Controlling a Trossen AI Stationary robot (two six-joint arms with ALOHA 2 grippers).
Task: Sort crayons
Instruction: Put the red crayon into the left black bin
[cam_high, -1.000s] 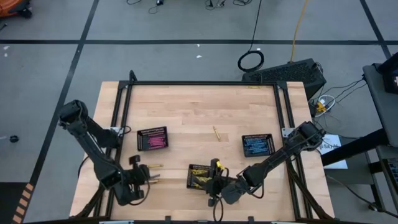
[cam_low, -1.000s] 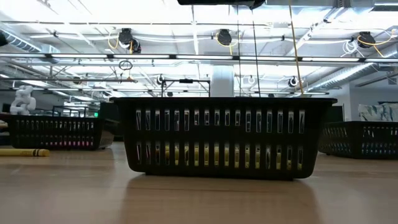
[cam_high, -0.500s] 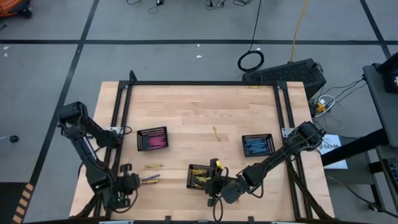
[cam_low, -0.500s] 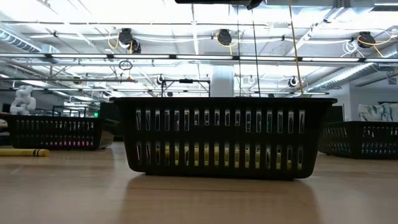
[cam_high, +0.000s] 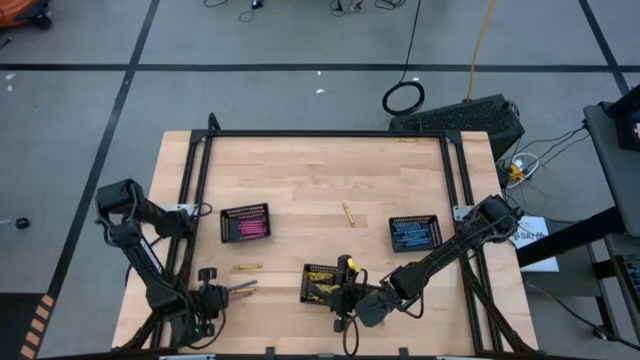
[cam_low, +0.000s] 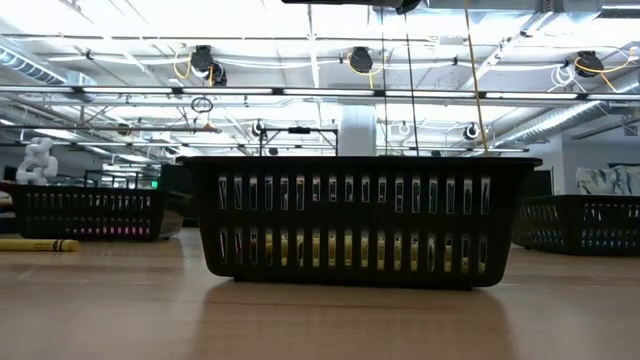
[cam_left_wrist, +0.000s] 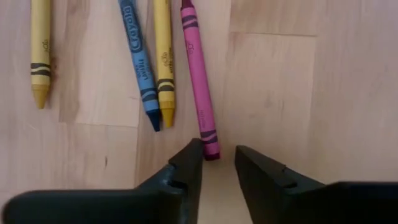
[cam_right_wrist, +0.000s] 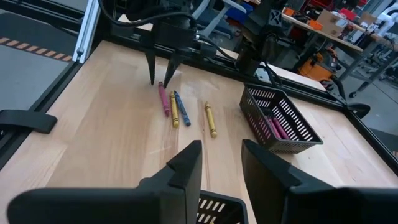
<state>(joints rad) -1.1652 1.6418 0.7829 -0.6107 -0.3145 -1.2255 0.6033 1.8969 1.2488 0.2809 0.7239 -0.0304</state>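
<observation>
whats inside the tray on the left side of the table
The left tray holds pink crayons lying side by side, seen from above and in the right wrist view. How many there are, and whether any lie underneath them, cannot be told.

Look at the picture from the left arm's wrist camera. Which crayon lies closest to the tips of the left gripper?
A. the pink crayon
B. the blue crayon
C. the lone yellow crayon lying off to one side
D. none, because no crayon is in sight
A: the pink crayon ends right at the open left gripper, while the blue crayon and both yellow crayons lie farther off.
</observation>
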